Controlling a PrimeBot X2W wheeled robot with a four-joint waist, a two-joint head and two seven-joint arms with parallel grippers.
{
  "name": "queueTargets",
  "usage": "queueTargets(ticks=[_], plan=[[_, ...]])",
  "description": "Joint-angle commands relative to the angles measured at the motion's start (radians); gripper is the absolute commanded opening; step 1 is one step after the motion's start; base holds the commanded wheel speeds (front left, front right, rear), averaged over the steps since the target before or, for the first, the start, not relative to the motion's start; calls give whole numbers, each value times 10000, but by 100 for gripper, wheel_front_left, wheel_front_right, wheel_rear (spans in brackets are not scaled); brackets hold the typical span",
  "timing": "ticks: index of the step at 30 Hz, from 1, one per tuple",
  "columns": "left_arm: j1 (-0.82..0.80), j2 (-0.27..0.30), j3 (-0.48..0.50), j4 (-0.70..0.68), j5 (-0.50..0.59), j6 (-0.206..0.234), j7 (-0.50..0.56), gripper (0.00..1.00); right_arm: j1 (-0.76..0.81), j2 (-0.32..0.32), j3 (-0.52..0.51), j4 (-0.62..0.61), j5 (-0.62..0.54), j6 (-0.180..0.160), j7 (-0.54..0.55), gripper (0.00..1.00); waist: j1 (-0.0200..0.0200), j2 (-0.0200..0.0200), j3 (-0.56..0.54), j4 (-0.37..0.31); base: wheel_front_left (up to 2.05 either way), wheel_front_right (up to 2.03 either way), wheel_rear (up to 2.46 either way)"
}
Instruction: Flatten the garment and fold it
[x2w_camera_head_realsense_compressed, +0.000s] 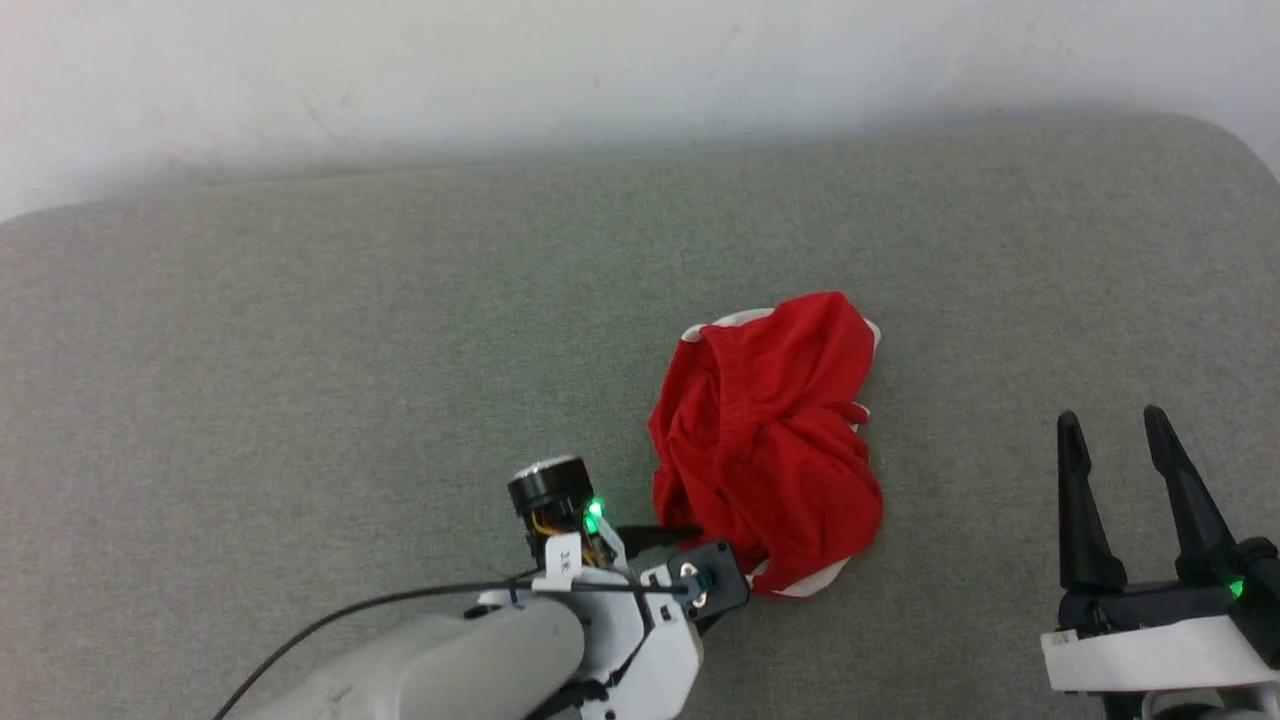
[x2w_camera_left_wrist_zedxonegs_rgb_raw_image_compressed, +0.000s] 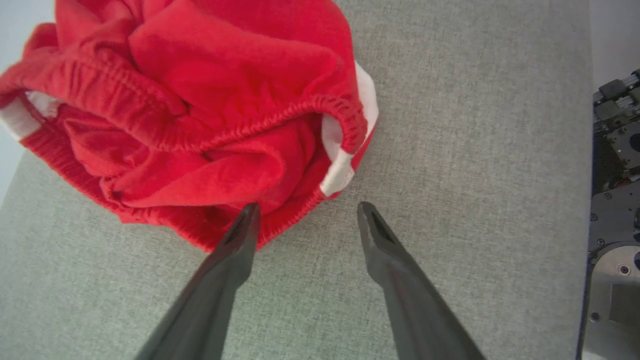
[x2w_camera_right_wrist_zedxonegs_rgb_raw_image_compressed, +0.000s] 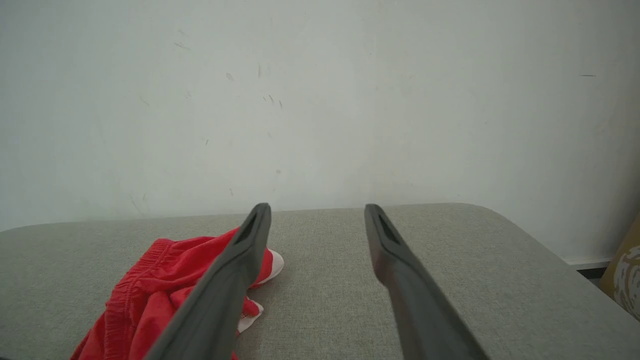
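Observation:
The garment (x2w_camera_head_realsense_compressed: 765, 440) lies crumpled in a red heap with white trim on the grey cushion, right of centre in the head view. My left gripper (x2w_camera_head_realsense_compressed: 690, 555) points at the heap's near-left edge. In the left wrist view that gripper (x2w_camera_left_wrist_zedxonegs_rgb_raw_image_compressed: 306, 212) is open. One fingertip (x2w_camera_left_wrist_zedxonegs_rgb_raw_image_compressed: 247, 220) is above the garment's (x2w_camera_left_wrist_zedxonegs_rgb_raw_image_compressed: 200, 90) elastic hem, the other is over bare cushion. My right gripper (x2w_camera_head_realsense_compressed: 1112, 418) stands open at the lower right, apart from the heap. In the right wrist view the right gripper (x2w_camera_right_wrist_zedxonegs_rgb_raw_image_compressed: 316, 209) holds nothing and the garment (x2w_camera_right_wrist_zedxonegs_rgb_raw_image_compressed: 150, 280) lies to its left.
The grey padded surface (x2w_camera_head_realsense_compressed: 300, 350) runs back to a white wall (x2w_camera_head_realsense_compressed: 600, 60) and rounds off at the far right corner (x2w_camera_right_wrist_zedxonegs_rgb_raw_image_compressed: 490, 210). Robot body parts (x2w_camera_left_wrist_zedxonegs_rgb_raw_image_compressed: 615, 200) show beside the cushion's edge. A yellowish patterned object (x2w_camera_right_wrist_zedxonegs_rgb_raw_image_compressed: 625, 265) sits beyond the right edge.

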Motion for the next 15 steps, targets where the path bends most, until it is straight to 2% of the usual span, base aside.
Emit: queueTargets(ticks=[1,6,13,14,15], plan=[[-185,-54,-43,45,71,-66,-14,100,-154,26,42,-58,-93,-19,-46,100,-1,-1,232,-120,0,0,0],[-590,-408,-238,594,-45,-66,134,100,-451,26,144,-75,-124,-19,-46,100,-1,-1,682,-348,0,0,0],[265,-705,-260,440,610,-66,1369,100,-694,26,230,-3,-111,-19,-46,100,-1,-1,1051,-627,0,0,0],[331,-689,-260,387,663,-66,1433,52,-696,26,226,9,-109,-19,-46,100,-1,-1,1064,-628,0,0,0],[353,-683,-260,289,628,-66,1324,23,-691,26,203,22,-107,-19,-46,100,-1,-1,1059,-604,0,0,0]])
